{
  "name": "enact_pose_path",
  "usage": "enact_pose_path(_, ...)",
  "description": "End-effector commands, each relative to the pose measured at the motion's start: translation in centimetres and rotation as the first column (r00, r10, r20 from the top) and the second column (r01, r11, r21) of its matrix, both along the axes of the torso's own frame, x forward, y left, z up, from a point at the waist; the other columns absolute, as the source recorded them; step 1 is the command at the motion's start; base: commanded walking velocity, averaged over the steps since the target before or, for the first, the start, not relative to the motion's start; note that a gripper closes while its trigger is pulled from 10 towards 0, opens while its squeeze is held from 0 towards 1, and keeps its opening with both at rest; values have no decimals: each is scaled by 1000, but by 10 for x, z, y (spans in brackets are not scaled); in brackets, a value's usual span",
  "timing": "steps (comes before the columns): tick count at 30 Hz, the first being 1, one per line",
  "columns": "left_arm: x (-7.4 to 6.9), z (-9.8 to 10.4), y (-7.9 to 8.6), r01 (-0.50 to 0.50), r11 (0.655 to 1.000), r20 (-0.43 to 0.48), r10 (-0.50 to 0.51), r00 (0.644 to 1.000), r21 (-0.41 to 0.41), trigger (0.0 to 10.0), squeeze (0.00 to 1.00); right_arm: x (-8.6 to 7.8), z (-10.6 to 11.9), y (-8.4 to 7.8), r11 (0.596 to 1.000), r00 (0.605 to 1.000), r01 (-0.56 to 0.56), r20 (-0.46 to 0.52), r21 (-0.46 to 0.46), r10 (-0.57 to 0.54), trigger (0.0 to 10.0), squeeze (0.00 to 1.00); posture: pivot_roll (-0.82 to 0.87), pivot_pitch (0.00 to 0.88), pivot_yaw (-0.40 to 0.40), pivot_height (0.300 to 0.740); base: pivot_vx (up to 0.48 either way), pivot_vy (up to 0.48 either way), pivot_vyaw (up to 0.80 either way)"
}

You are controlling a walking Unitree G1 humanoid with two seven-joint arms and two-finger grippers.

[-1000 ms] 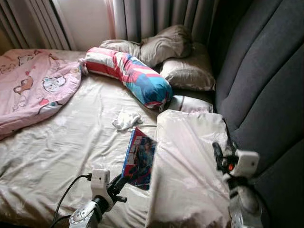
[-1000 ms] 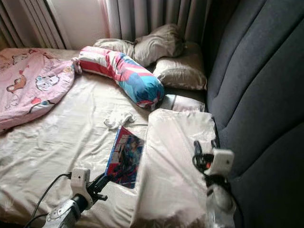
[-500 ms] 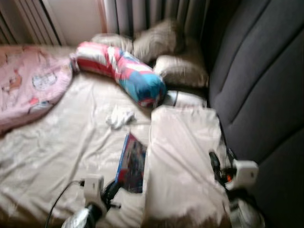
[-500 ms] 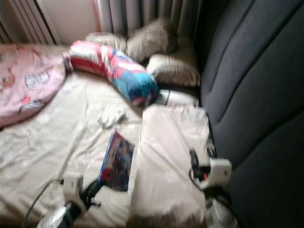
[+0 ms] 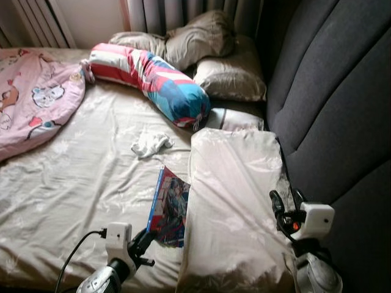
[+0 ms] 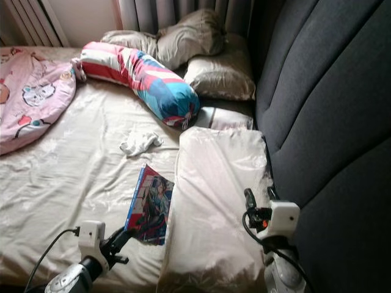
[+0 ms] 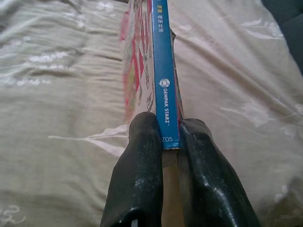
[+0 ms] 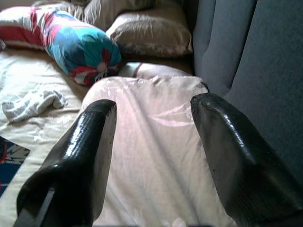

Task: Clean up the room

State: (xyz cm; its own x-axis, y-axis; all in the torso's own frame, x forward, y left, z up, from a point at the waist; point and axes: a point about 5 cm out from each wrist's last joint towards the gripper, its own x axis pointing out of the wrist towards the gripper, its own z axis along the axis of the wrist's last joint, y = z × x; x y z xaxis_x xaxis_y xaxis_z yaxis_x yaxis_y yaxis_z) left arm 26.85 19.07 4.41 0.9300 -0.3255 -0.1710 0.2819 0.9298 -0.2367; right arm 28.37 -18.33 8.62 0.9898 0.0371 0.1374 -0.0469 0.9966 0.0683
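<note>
Book [image 5: 172, 206] gripped on the bed [image 5: 73, 183]
Left gripper [image 7: 163, 137] clamps its spine; right gripper [image 8: 151, 142], at 4 o'clock, gapes wide over a pillow [image 5: 235, 201].

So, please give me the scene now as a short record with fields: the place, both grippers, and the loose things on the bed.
place: bed beside a dark padded headboard
left gripper: shut on the book's blue spine
right gripper: open, over the pale pillow
loose things: white cloth, striped bolster, pink blanket
</note>
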Motion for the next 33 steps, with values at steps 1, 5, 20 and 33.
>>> enact_pose_path(1,-3,2,5,-14,1000,12,14,1000,1,10000,0,-5,-4,-3,1000,1000,9,-30,-8,-10,10000,0,-76,284,-49,727,0,0,0)
enact_pose_path(5,-3,3,8,-24,1000,11,24,1000,2,10000,0,-5,-3,-2,1000,999,5,-40,-9,-5,10000,0,-74,286,-52,697,0,0,0)
enact_pose_path(20,4,6,10,-49,999,12,49,999,23,10000,0,-4,-1,1,1000,998,1,-66,-5,-2,10000,0,-78,290,-55,664,0,0,0)
enact_pose_path(33,14,6,11,-84,994,7,83,996,65,10000,0,-5,3,2,1000,999,-1,-37,-9,0,10000,0,-85,274,-51,635,0,0,0)
